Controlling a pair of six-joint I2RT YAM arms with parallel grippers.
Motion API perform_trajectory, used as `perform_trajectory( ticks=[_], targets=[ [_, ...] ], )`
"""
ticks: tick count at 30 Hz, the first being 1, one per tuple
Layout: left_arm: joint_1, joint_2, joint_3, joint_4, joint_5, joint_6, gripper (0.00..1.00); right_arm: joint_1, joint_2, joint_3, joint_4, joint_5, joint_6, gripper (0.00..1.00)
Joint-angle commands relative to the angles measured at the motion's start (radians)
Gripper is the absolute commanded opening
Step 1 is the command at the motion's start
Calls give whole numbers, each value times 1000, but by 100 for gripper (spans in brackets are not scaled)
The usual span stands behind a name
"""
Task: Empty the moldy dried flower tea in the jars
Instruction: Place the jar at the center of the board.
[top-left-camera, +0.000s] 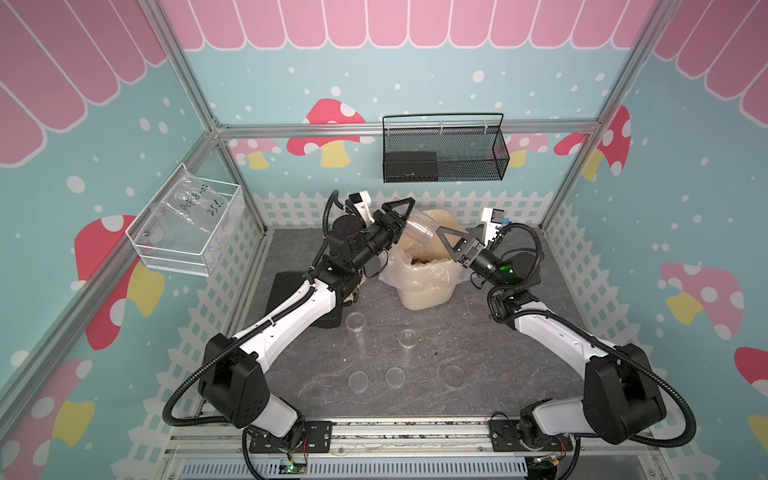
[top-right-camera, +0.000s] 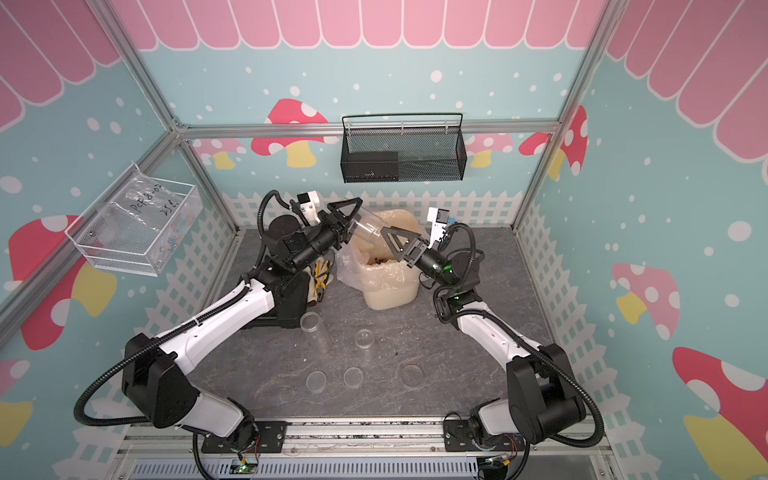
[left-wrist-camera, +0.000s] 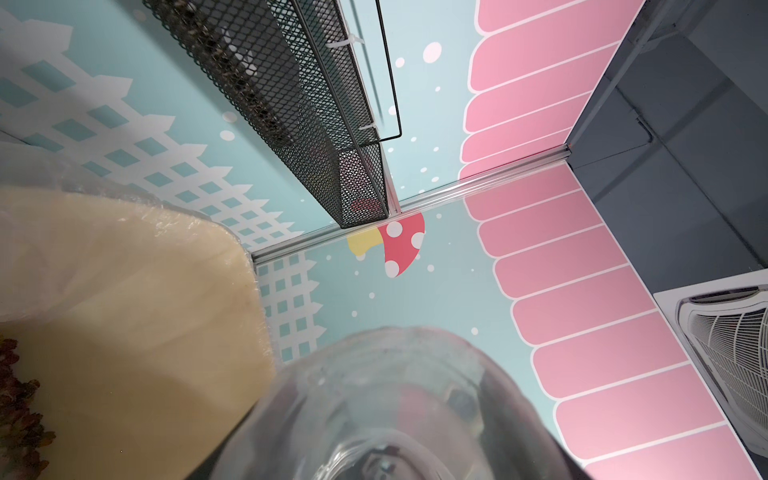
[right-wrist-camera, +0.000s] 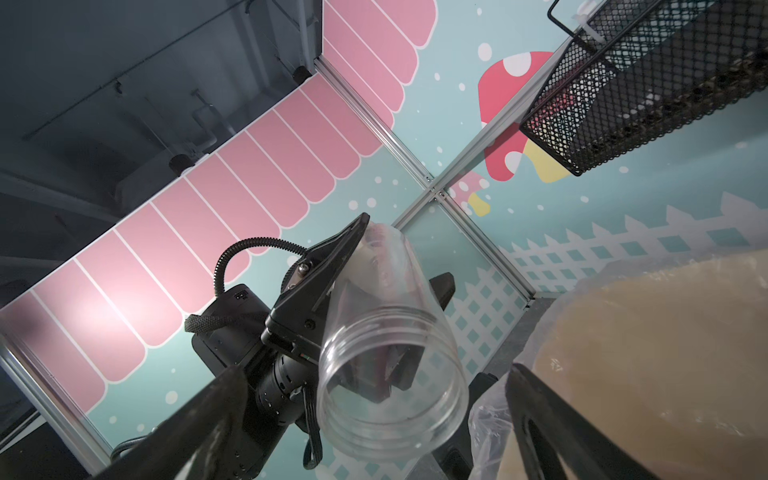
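Clear plastic open-mouthed jar (top-left-camera: 419, 229) is tipped over the cream plastic bin with a clear bag liner (top-left-camera: 424, 297), clamped near its base by the left gripper (top-left-camera: 406, 222), mouth aimed pretty much at the right gripper (top-left-camera: 441, 232), whose jaws stand wide apart just beside it holding nothing. Reddish-brown dried flower tea (top-left-camera: 420, 260) sits inside the bin, while a second clear jar (top-left-camera: 356, 322) and a third clear jar (top-left-camera: 407, 338) stand upright on the grey stone-look table (top-left-camera: 457, 328), three flat round translucent lids (top-left-camera: 395, 377) lying nearer the arm bases.
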Motion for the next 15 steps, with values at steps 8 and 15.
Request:
perform_trajectory(
  ticks=[8,15],
  targets=[
    [3,-30,-3,30,14,-22,0,39,78,90,57,-17,41,98],
    [3,-25,-3,34,17,-25,0,66,119,137,58,-22,49,98]
  ],
)
